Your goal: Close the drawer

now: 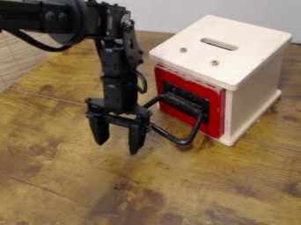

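The black arm reaches in from the upper left, bends at an elbow and drops straight down through the wrist. Its gripper [119,134] points downward, fingers spread apart with nothing between them, tips hanging just above the wooden table [70,185]. The right finger [136,136] stands slightly lower than the left one.

1. Counter [70,189]: worn wood planks w/ dark stains & scuffs, fills most of frame.
2. Upper left: pale wire mesh [26,60] past counter edge.
3. Top right corner: plain grey-white wall [253,10].
4. Light even & soft; faint shadows on the wood near centre, lower frame brighter.
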{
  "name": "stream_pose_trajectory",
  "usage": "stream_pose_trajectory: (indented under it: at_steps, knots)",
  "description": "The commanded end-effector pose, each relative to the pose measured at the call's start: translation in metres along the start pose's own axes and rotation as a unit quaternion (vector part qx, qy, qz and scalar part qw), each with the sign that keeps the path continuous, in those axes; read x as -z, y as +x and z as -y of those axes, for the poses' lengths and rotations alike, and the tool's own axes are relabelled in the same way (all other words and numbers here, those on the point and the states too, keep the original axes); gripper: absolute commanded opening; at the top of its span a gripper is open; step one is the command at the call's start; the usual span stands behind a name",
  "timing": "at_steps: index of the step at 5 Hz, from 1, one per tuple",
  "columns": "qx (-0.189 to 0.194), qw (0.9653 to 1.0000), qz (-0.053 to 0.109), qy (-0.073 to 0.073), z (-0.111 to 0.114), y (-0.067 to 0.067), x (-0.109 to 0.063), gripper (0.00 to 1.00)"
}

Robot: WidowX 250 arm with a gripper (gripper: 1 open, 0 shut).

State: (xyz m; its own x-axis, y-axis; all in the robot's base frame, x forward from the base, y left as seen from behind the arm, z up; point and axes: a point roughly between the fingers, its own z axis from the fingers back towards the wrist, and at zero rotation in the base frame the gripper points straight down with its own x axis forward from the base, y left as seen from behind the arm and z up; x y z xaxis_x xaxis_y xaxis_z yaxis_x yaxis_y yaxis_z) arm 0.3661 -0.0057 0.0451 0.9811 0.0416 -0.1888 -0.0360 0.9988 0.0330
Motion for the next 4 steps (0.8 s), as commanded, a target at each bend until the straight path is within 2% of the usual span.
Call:
stream_pose_trajectory:
  at_steps: [1,4]
  knots:
    - [-0.017,0.999,0.042,0.0,-0.015,0.0,-0.031,1.0]
    - [-0.029,0.9982,0.053,0.004,-0.024,-0.008,-0.047,1.0]
